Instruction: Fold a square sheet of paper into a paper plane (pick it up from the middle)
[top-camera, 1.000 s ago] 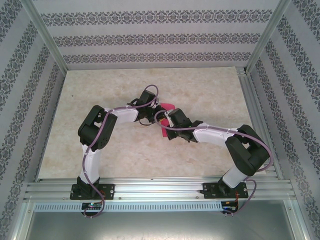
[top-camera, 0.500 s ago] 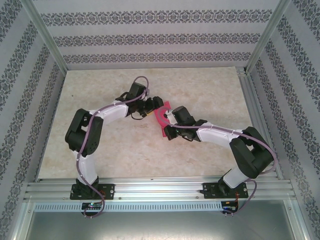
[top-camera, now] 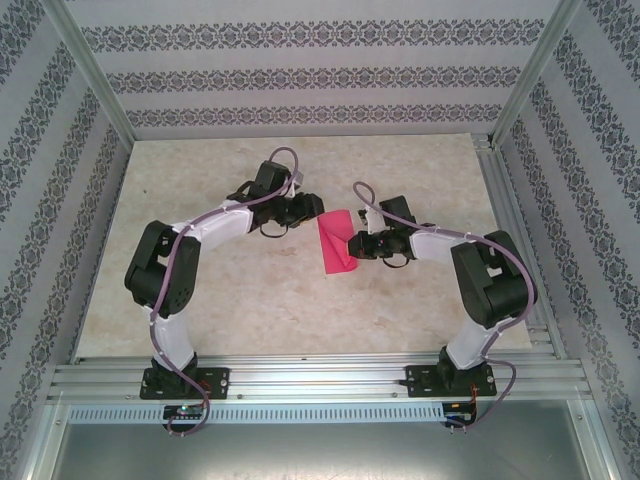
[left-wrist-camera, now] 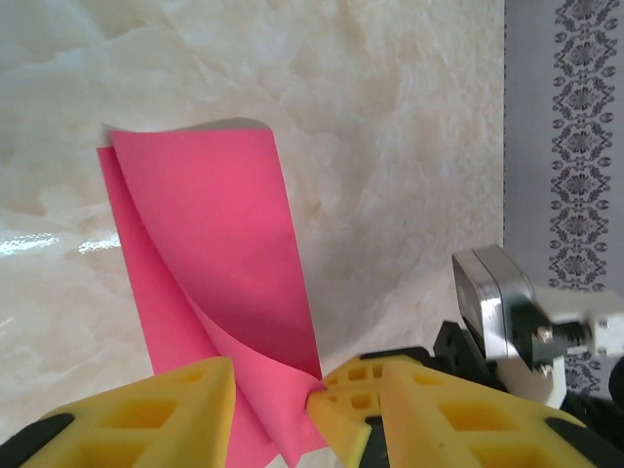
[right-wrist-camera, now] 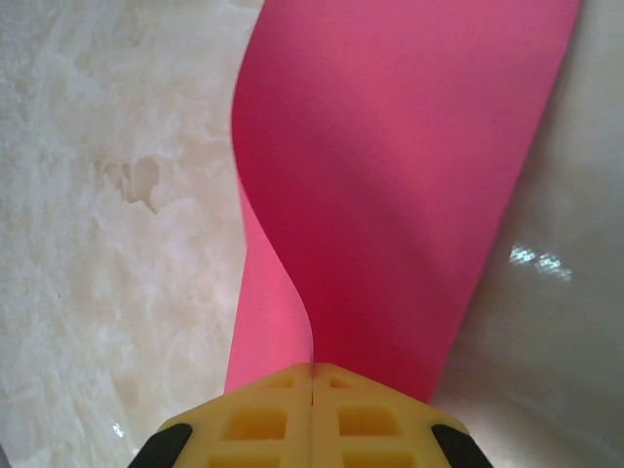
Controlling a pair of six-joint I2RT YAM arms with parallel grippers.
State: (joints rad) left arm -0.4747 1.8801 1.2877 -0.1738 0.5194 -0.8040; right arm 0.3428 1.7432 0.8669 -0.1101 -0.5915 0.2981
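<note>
Bright, even light leaves small glints on the glossy table (right-wrist-camera: 538,261) (shadows soft and faint).

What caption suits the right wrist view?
The right end effector pinches shut on the edge of the loosely doubled pink sheet of paper over the marbled table.

The sheet of paper (left-wrist-camera: 205,253) is thin, matt and smooth; the tabletop (left-wrist-camera: 390,146) looks glossy, possibly polished stone or laminate.

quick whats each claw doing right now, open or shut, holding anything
left claw: open in the air beside the folded sheet of paper, not clamped on it.
right claw: shut on the sheet of paper.
</note>
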